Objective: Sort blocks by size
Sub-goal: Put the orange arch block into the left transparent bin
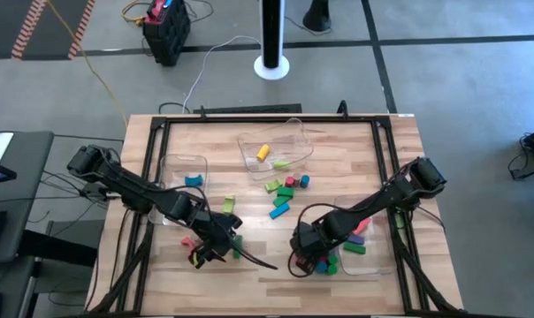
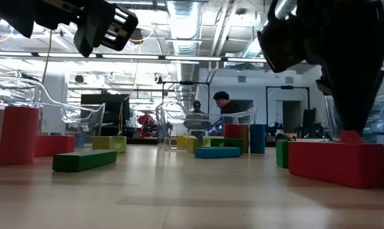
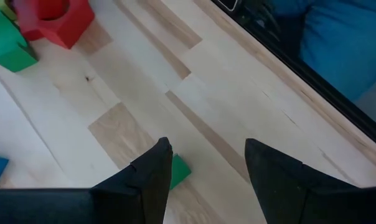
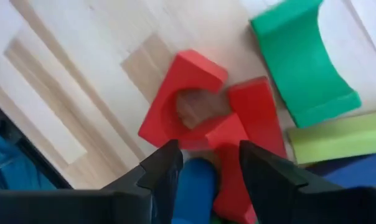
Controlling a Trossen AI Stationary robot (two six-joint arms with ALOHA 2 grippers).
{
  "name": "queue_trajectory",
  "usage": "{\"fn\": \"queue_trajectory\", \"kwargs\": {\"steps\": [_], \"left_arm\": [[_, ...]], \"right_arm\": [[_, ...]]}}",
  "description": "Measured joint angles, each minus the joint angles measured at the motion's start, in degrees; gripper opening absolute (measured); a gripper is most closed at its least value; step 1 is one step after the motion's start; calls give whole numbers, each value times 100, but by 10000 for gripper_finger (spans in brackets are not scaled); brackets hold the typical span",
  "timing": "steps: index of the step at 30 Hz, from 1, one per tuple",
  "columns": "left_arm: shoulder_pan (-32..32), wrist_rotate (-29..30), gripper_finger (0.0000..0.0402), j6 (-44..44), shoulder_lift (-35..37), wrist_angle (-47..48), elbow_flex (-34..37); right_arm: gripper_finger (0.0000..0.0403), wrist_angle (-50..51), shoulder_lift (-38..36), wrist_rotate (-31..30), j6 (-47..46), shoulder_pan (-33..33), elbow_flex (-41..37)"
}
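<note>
Right gripper (image 4: 203, 163), jaws parted, straddles a red foam arch block (image 4: 185, 99) at lower centre; light, soft, likely best pinched across flat sides

Pale wooden plank tabletop (image 1: 338, 159) with a smooth satin sheen, clear glossy plastic bins (image 1: 276, 146) — see-through, matt red arch block (image 4: 178, 102) looking foamy-smooth, matt green curved block (image 4: 303, 59), dull black plastic gripper fingers (image 3: 154, 177)
</note>
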State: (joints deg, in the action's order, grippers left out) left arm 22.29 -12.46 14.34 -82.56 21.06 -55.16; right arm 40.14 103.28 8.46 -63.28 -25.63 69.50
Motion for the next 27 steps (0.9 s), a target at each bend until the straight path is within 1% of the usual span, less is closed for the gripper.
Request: {"fn": "queue_trajectory", "kwargs": {"steps": [16,24,27], "left_arm": [[227,312,196,-176,0,-13,0],[240,315,196,-168,0,-91,0],[240,314,196,-156,0,-108,0]], "right_arm": [[196,-29,-4,-84,42,-68,19],[228,-220,-7,-85,-88,-154,19],[232,-233,24,-93,-216,-164,19]]}}
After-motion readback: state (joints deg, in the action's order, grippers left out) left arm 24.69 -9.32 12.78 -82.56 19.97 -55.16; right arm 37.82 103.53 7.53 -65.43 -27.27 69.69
